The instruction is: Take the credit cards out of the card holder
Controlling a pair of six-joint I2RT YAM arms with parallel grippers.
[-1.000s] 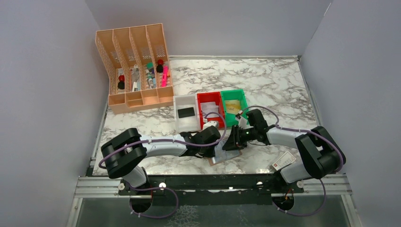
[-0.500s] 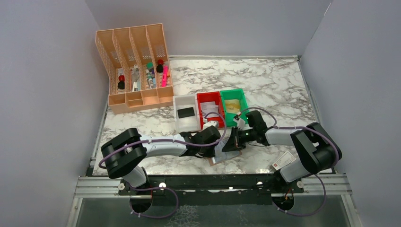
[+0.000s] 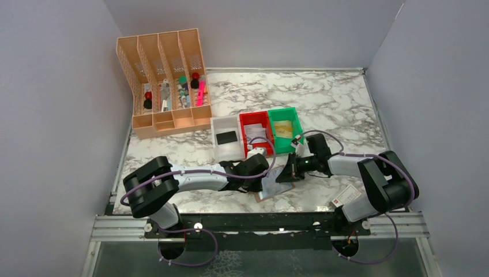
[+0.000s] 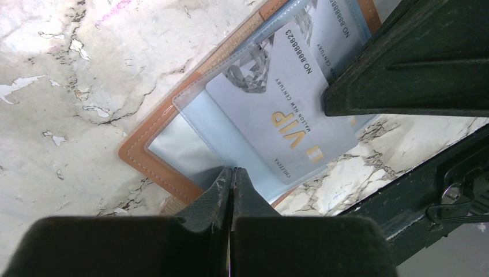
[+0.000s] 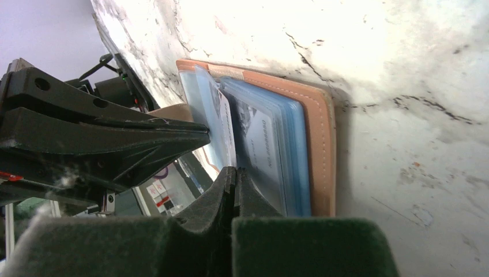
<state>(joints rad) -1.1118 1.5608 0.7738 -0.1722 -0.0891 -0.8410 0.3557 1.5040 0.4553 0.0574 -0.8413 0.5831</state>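
The card holder (image 3: 272, 191) lies open on the marble near the front edge, brown (image 4: 151, 166) outside with pale blue clear sleeves inside. A pale credit card (image 4: 277, 109) marked VIP sits partly in one sleeve. My left gripper (image 4: 232, 171) is shut, its tips pressing on the holder's inner face by the brown edge. My right gripper (image 5: 235, 171) is shut at the edge of the raised leaf that carries this credit card (image 5: 216, 109), apart from the other sleeves. The right fingers (image 4: 403, 63) cover the card's far edge. From above, both grippers (image 3: 262, 180) (image 3: 286, 174) meet over the holder.
A white bin (image 3: 215, 151) with a dark card, a red bin (image 3: 243, 137) and a green bin (image 3: 297, 130) with a tan card stand just behind the holder. A peach desk organizer (image 3: 164, 86) fills the back left. Grey walls enclose both sides.
My right gripper has shut on the card's edge and drawn slightly to the right. The left gripper has stayed shut and in place.
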